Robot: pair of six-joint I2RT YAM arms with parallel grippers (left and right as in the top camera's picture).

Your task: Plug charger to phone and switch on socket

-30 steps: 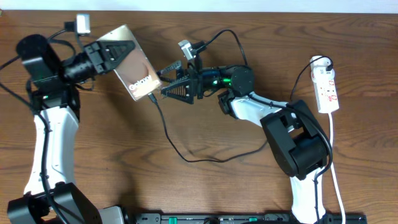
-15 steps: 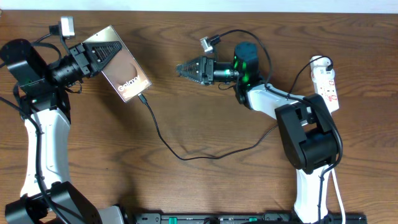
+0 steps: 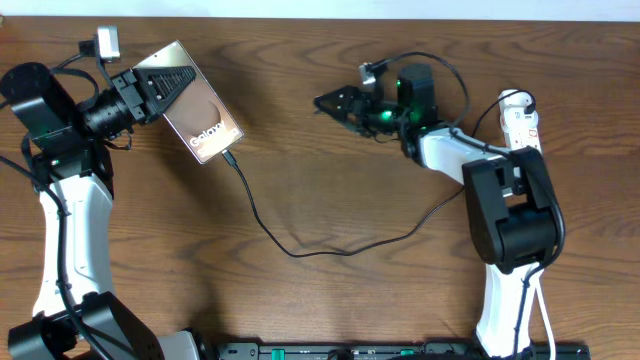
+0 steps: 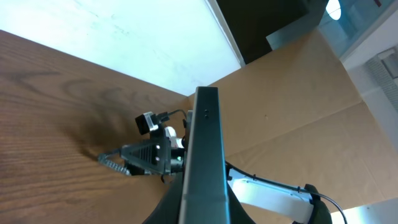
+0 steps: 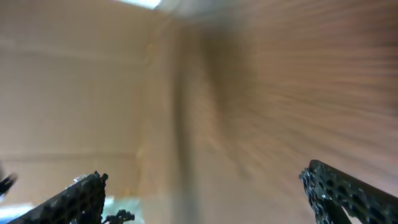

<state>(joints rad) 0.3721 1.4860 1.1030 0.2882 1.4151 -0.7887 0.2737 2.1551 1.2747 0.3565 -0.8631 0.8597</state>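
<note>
- Overall, wooden table [image 3: 330,300] fills the overhead view, with one arm on each side.
- Right arm rises from the lower right and bends left; right gripper [image 3: 335,102] hangs over bare wood at upper centre, well apart from the phone.
- Right wrist view is motion-blurred; its two fingers [image 5: 74,199] sit at opposite edges of the picture, spread wide, nothing between them.
- Left gripper [image 3: 165,80] is clamped on the upper left end of the phone [image 3: 205,120].
- Phone lies diagonally at upper left, "Galaxy" end pointing down-right; the left wrist view shows it edge-on [image 4: 205,162].
- Socket [image 3: 520,115] sits at the far right edge, white with red marks, lower part hidden by the right arm; switch state not readable.
- Charger [image 3: 300,250] runs from the phone's lower end, loops down across mid-table, then climbs right toward the right arm.
- Plug tip [image 3: 230,158] touches the phone's lower short edge; can't tell if fully seated.
</note>
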